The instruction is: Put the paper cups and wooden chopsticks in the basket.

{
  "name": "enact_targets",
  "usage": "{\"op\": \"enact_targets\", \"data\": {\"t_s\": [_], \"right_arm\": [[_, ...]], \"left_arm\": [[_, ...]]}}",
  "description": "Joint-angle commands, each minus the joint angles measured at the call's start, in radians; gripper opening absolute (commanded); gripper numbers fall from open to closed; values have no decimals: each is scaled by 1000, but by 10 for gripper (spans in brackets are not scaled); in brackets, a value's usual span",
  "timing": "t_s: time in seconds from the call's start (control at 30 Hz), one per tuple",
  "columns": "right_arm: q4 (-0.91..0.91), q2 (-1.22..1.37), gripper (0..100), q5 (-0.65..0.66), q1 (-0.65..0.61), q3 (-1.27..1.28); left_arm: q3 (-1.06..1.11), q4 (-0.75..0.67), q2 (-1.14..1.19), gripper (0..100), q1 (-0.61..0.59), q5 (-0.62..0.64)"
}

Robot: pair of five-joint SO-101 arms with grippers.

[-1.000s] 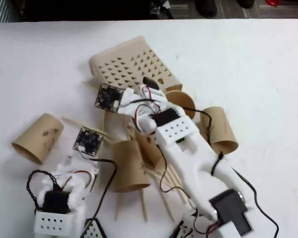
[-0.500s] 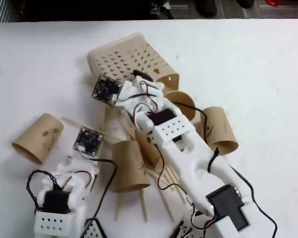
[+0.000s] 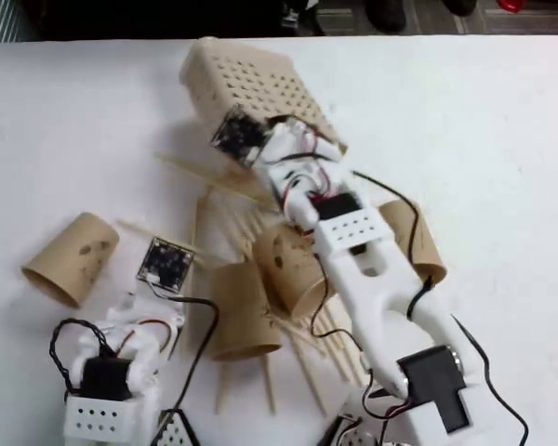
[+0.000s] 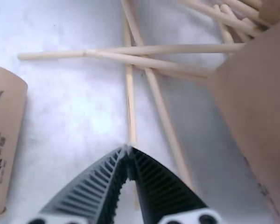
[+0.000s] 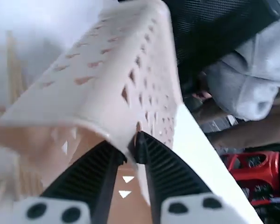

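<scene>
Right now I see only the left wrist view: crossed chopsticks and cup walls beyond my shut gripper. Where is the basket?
Observer: The basket is at the far side of the table, tipped, with a perforated wall facing up.
Operator: Is the right arm near it?
Observer: The right gripper is shut on the basket's rim.
Operator: Any cup over on that side?
Observer: One paper cup lies on its side right of the chopstick pile, partly under the right arm.
</scene>
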Motion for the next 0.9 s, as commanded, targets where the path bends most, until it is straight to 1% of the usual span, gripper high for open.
{"op": "enact_targets", "data": {"t_s": [0.0,0.1,0.27,0.47,0.67,0.87], "right_arm": [[64,-93,19,-5,58,-104],[142,-133,19,6,76,-155],[239,-183,19,175,81,-184],[291,-239,19,308,140,-184],[346,-332,19,385,183,-186],[351,-426,19,397,176,-186]], "left_arm": [[-5,3,-4,27,-5,-8],[-5,3,-4,27,-5,-8],[-5,3,-4,27,-5,-8],[-5,5,-4,27,-5,-8],[-5,5,-4,27,-5,-8],[-5,5,-4,27,-5,-8]]}}
